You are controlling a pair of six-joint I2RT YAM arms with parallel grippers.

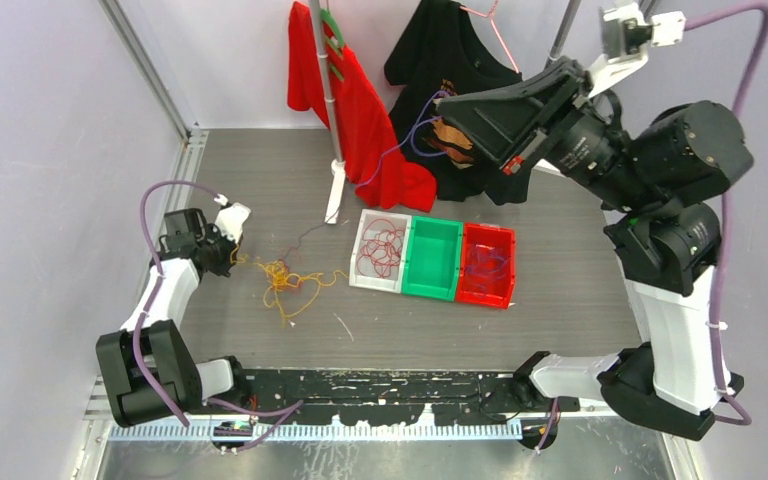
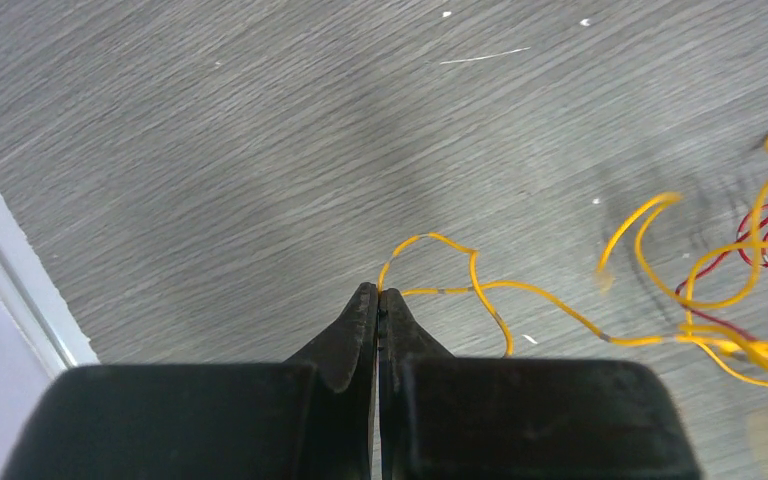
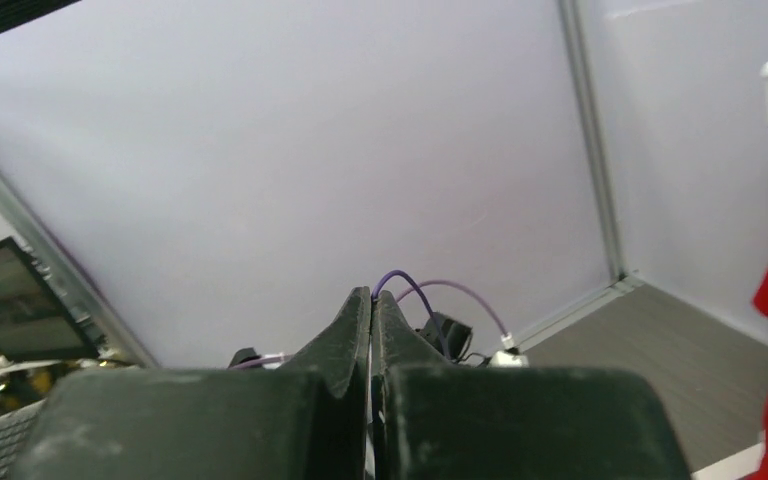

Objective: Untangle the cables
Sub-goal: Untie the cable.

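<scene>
Grey woodgrain table (image 1: 560,300), pale walls (image 1: 50,110); left pincer (image 2: 378,292) clamps yellow cable (image 2: 550,300), right pincer (image 3: 372,295) clamps purple cable (image 3: 393,273).

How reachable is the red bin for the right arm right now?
Probably reachable. The red bin lies on that arm's half of the table, with nothing over it. But the right gripper is raised high and shut on a purple cable, so it would drag that cable along.
</scene>
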